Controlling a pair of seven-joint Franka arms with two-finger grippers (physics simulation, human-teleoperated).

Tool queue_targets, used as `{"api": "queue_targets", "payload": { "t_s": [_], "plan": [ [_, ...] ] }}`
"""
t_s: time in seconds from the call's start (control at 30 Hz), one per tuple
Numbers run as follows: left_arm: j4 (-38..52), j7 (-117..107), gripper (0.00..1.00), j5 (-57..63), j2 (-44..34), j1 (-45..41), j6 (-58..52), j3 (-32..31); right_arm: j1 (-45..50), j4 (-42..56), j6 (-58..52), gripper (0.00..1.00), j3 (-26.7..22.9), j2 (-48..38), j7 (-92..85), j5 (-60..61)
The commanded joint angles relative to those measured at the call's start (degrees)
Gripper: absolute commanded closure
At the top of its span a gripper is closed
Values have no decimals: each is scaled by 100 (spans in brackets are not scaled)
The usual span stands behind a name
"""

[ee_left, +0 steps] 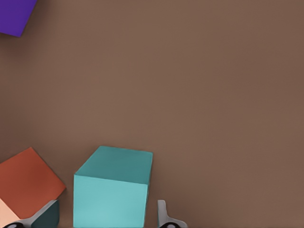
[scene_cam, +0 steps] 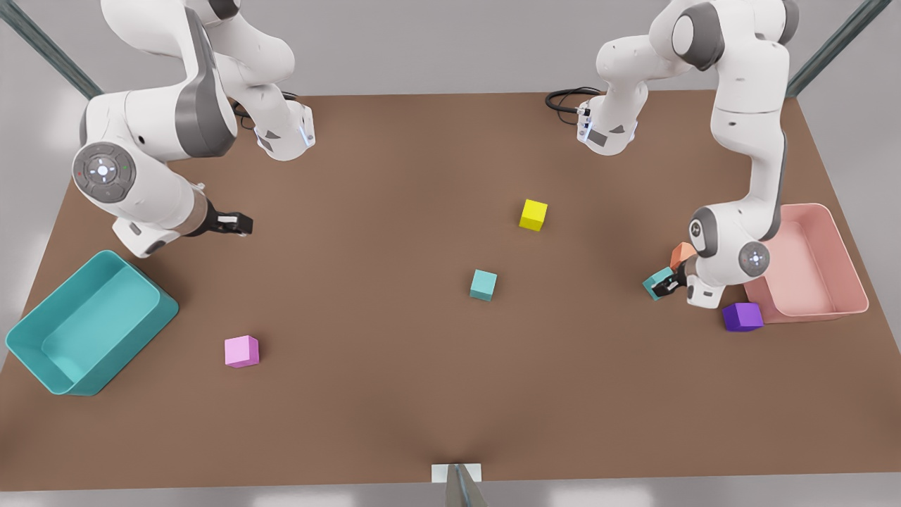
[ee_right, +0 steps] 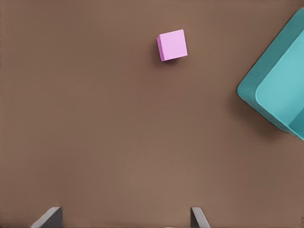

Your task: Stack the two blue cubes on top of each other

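1. Left gripper at the right of the front view, low over the table, fingers spread just wider than a teal cube that sits between them.
2. In the left wrist view, same teal cube flanked by two fingertips with a narrow gap showing on each side; contact with the pads impossible to tell.
3. Orange cube touching or just beside that gripper, on its upper side in the front view; purple cube near, lower right of it, against the pink bin.
4. Second teal cube alone near the frame centre, well apart from the first, flat on the table.
5. Right gripper at the upper left of the front view, waiting, fingers wide apart, holding nothing, above bare table.
6. Yellow cube up and right of centre; pink cube lower left, near the teal bin.
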Motion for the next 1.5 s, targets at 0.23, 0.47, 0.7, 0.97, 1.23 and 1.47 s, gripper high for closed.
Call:
{"api": "queue_targets", "payload": {
  "t_s": [0.23, 0.47, 0.7, 0.97, 1.23, 1.47],
  "plan": [
    [-24, -343, 0, 7, 276, -19, 156, 1, -27, 1, 31, 0, -9, 66, -1431, 56],
    [-33, -247, 0, -64, 356, -36, 253, 1, -27, 1, 40, 0, 0, 101, -1396, 56],
    [-33, -238, 32, -64, 391, -45, 262, 1, -36, -8, 40, 0, -9, 110, -1387, 153],
    [-33, -282, 32, -310, -57, -668, 139, -104, -36, -8, 40, 0, -9, 110, -1378, 179],
    [1311, -1073, 32, -239, -243, -2751, -1030, -1220, -71, 1, 22, 0, -9, 110, -1387, 179],
    [2604, -1275, 32, 24, 874, -3420, -1022, -1194, -71, 1, 31, 0, -9, 110, -1387, 179]
  ]
}}
